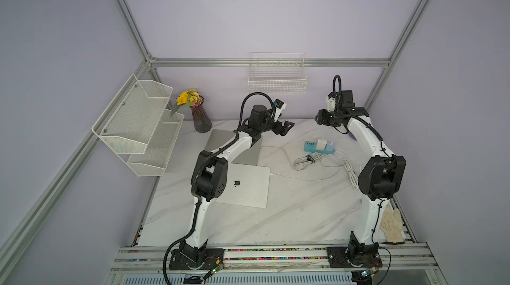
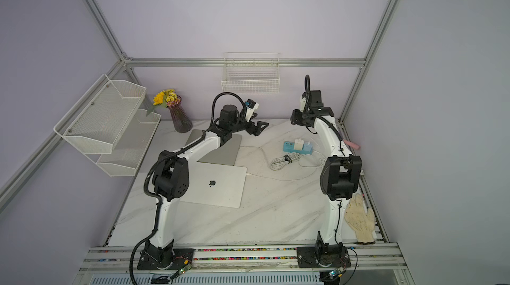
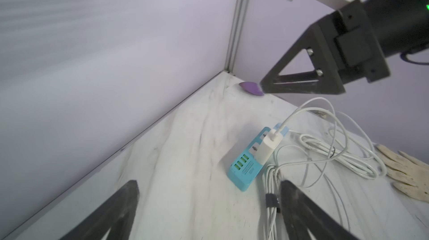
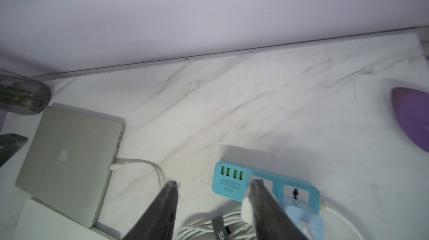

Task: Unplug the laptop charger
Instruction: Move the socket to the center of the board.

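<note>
The laptop charger (image 1: 321, 144) stands upright, plugged into the light-blue power strip (image 1: 309, 147), at about 2 o'clock on the desk (image 1: 276, 223). The right hand (image 4: 213, 182) hangs above the strip, released, fingers apart, grasping nothing. The left hand (image 3: 209, 183) is raised at about 10 o'clock from the strip, spread wide, empty. A bundled white cord (image 1: 306, 160) lies just beside the strip at 6 o'clock.
</note>
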